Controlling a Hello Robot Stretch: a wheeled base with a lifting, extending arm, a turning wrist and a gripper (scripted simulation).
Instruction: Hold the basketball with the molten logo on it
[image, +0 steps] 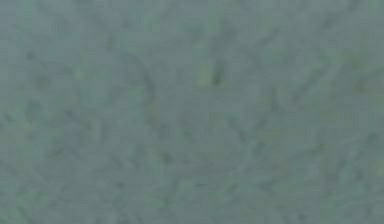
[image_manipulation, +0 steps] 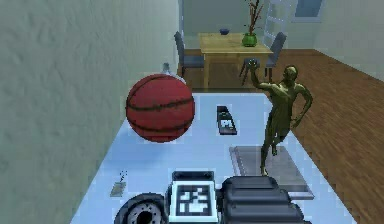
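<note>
**Ana:** Forward view: what do you see?
**Ben:** A rough grey-green wall (image: 190, 110), very close.
**Ana:** And in the arm side view, where are the jaws?
**Ben:** Low at the bottom edge, a dark round part just left of a white square (image_manipulation: 197, 197) with black marks. I can't make out their tips, so I cannot tell if they grip anything.
**Ana:** Where is the basketball?
**Ben:** The basketball (image_manipulation: 160, 107) is big and red-brown, out past the jaws, over the white bench (image_manipulation: 205, 150). I cannot tell if it rests on the bench or hangs above it. Bare bench top lies between it and the jaws.
**Ana:** What else is near?
**Ben:** A tiny pale thing (image_manipulation: 120, 185) sits just left of the jaws in the picture. Farther out, to their right, lies a small dark flat thing (image_manipulation: 226, 121). Right of that a gold statue (image_manipulation: 283, 112) stands upright on a grey slab (image_manipulation: 250, 165).
**Ana:** Any pots?
**Ben:** Far beyond the jaws, a wooden bench (image_manipulation: 215, 42) with chairs (image_manipulation: 183, 52) carries a green pot (image_manipulation: 249, 40) with thin twigs (image_manipulation: 256, 14) in it.
</note>
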